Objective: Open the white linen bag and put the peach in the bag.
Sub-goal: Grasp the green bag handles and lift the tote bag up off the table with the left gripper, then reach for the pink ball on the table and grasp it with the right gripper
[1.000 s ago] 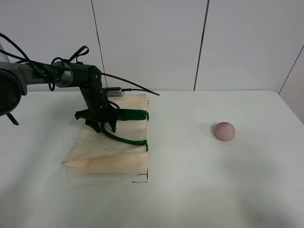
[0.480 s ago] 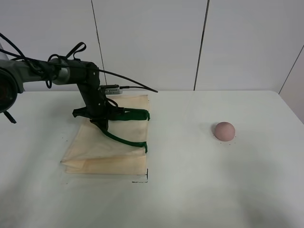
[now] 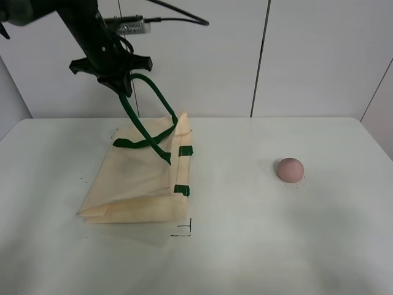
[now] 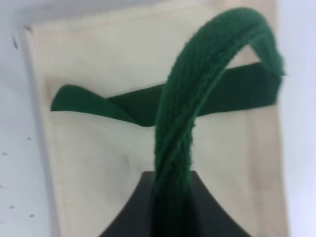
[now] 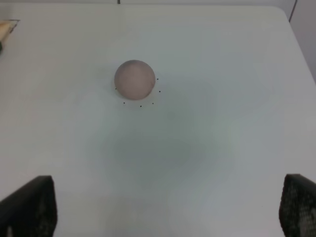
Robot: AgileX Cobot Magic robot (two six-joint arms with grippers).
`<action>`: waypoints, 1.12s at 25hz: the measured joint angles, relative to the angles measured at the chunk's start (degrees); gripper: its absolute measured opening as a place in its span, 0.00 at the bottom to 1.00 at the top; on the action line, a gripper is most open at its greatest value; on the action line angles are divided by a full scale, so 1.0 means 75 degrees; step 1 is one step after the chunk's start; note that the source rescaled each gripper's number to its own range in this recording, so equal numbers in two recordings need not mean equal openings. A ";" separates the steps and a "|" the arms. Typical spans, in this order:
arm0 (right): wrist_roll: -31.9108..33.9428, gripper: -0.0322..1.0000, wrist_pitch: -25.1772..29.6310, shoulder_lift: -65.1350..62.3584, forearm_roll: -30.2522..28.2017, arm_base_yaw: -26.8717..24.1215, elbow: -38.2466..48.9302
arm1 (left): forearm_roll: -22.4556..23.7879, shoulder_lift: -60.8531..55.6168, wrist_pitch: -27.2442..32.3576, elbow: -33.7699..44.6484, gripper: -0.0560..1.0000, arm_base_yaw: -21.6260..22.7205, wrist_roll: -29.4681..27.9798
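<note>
The white linen bag [image 3: 138,184] lies on the left of the table, its opening edge lifted. My left gripper [image 3: 120,83] is high above it, shut on one dark green strap handle [image 3: 144,120], which is pulled taut upward. The left wrist view shows that handle [image 4: 197,106] running into the shut jaws, with the bag [image 4: 108,163] below. The other handle [image 3: 144,144] lies flat on the cloth. The peach [image 3: 290,169] sits on the table at the right. The right wrist view shows the peach [image 5: 134,79] far below, between the wide-open fingertips [image 5: 29,207]. My right gripper does not show in the exterior view.
The white table [image 3: 258,246] ends at a white panelled wall [image 3: 202,55] behind. A small black corner mark [image 3: 185,231] lies by the bag's front right corner. Small black dots [image 5: 140,105] ring the peach.
My left gripper has risen from the bag's surface to high above it, pulling one green handle up. The bag's opening edge has lifted and shifted. The peach has not moved.
</note>
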 joint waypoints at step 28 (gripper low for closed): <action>-0.0301 1.00 -0.2072 0.9711 0.0249 0.0000 -0.3084 | -0.0146 -0.1328 0.0030 -0.0481 0.05 -0.0024 0.0430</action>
